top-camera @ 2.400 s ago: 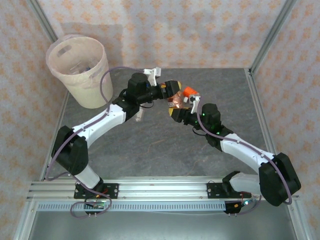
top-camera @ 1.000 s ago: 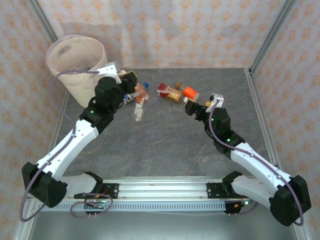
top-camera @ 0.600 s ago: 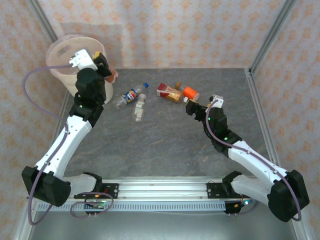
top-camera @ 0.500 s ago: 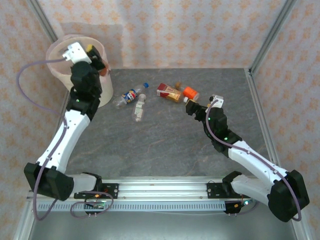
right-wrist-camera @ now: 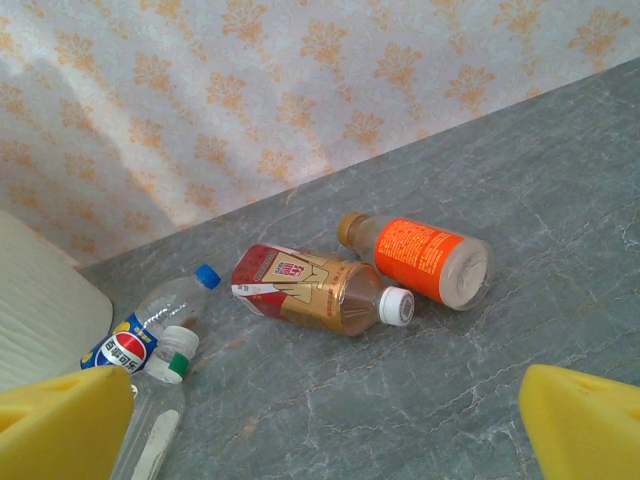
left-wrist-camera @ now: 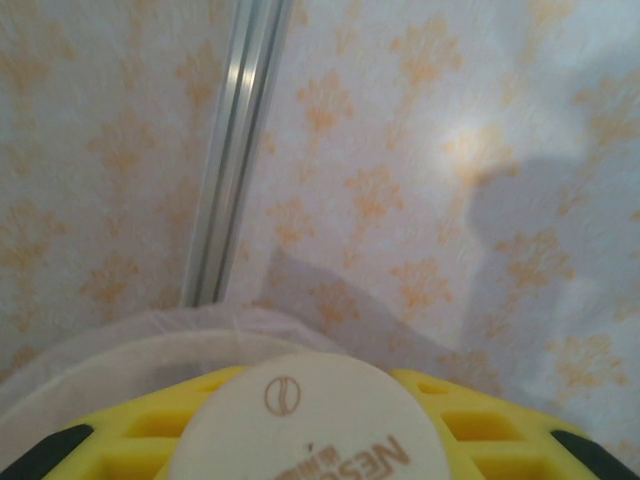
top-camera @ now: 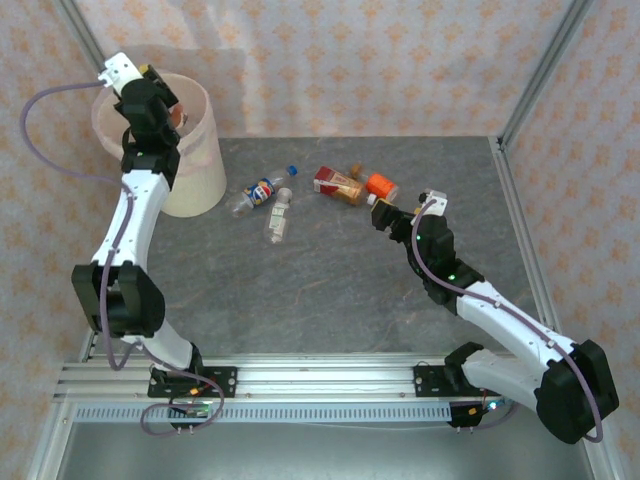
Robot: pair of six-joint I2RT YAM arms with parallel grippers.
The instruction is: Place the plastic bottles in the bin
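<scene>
Opening around a bottle (left-wrist-camera: 300, 395), the left gripper (left-wrist-camera: 315, 445), yellow fingers (left-wrist-camera: 450, 390) hugging either side of its pale round base. Just beneath and ahead of those fingers, the rim of the bin (left-wrist-camera: 110, 345). Raised over the opening, presumably for a clean drop inside rather than beside it.

Spread wide and empty, the right gripper (right-wrist-camera: 325, 425), well above the table (right-wrist-camera: 480, 340). Just ahead to its left, a clear bottle (right-wrist-camera: 150, 425) and a blue-label bottle (right-wrist-camera: 140, 335) lying close together. Nearer, a red-label bottle (right-wrist-camera: 305, 290) just beside an orange-label bottle (right-wrist-camera: 425, 260). Held open like that, probably to straddle the nearest one. Four yet to collect.
</scene>
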